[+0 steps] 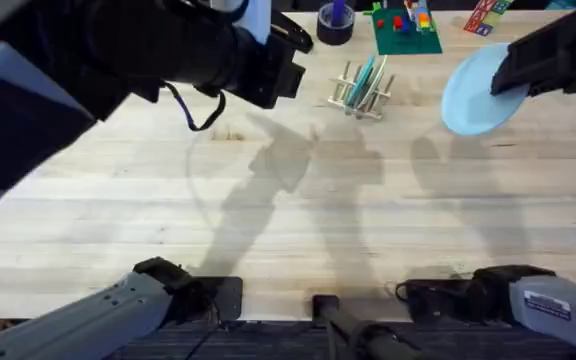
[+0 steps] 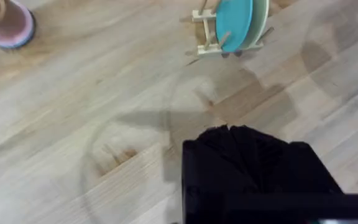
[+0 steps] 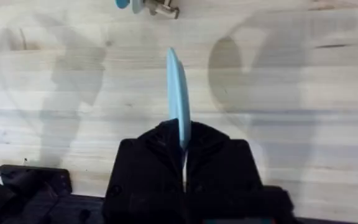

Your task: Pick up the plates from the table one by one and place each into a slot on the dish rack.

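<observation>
I have the light wood table [image 1: 268, 220] spread beneath both arms. My left arm sits high under the overhead camera, dark and blurred at the upper left; its gripper [image 2: 230, 134] hangs above bare planks with the black fingers pressed together and nothing between them. My right gripper [image 3: 183, 140] is clamped on the rim of the light blue plate [image 1: 480, 92], which is lifted off the table at the far right, well apart from the dish rack [image 1: 360, 90]. From the right wrist I see that plate edge-on between the fingers. The small wooden rack stands near the far edge and holds a teal plate [image 2: 234, 22] upright with a cream plate [image 2: 261, 18] just behind it.
</observation>
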Robot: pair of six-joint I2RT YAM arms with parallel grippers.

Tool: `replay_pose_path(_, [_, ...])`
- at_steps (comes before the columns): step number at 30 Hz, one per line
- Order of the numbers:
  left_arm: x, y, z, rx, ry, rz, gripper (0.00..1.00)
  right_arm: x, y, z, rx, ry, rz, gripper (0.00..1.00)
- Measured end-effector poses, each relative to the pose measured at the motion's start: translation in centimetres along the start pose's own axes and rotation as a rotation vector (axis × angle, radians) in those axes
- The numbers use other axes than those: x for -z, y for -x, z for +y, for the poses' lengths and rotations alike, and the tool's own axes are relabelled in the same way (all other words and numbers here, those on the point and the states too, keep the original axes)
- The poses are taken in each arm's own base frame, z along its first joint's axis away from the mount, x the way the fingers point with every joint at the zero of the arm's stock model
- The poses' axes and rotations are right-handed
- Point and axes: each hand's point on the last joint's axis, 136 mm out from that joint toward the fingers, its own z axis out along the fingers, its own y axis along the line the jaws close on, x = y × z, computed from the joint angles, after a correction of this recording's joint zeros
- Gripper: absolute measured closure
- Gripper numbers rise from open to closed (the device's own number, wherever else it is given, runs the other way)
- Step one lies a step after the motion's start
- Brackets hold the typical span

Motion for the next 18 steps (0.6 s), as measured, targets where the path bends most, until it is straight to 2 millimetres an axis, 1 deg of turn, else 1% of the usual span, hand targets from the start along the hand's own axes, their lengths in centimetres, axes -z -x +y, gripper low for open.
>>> replay_pose_path(2, [0.2,0.1,0.1,-0.02,0.007,0.003,0.96,0.5,-0.2,0.3,-0.004,-0.019,-0.003,0.97])
replay_pose_path(3, [0.3,0.1,0.2,-0.034,0.015,0.003,0.932,0.7,-0.2,0.6,-0.007,-0.024,-0.009,0.97])
replay_pose_path(4, [0.4,0.2,0.3,-0.04,0.022,0.001,0.806,0.9,-0.1,0.8,-0.011,-0.027,-0.014,0.97])
replay_pose_path(8, [0.5,0.3,0.7,-0.057,0.046,0.0,0.172,1.5,-0.2,1.4,-0.052,-0.03,-0.025,0.97])
replay_pose_path(9, [0.5,0.3,0.8,-0.057,0.05,0.001,0.051,1.6,-0.2,1.4,-0.072,-0.033,-0.026,0.97])
replay_pose_path(10, [0.5,0.3,0.9,-0.059,0.053,0.001,0.019,1.8,-0.3,1.3,-0.092,-0.036,-0.024,0.97])
replay_pose_path(11, [0.5,0.3,0.9,-0.061,0.056,0.001,0.011,1.9,-0.4,1.2,-0.117,-0.042,-0.019,0.97])
replay_pose_path(14, [0.5,0.3,1.1,-0.063,0.064,0.0,0.008,1.8,-0.3,1.0,-0.185,-0.066,-0.001,0.97])
replay_pose_path(18, [0.5,0.3,1.2,-0.064,0.07,0.0,0.006,1.1,0.3,1.3,-0.236,-0.099,0.01,0.969])
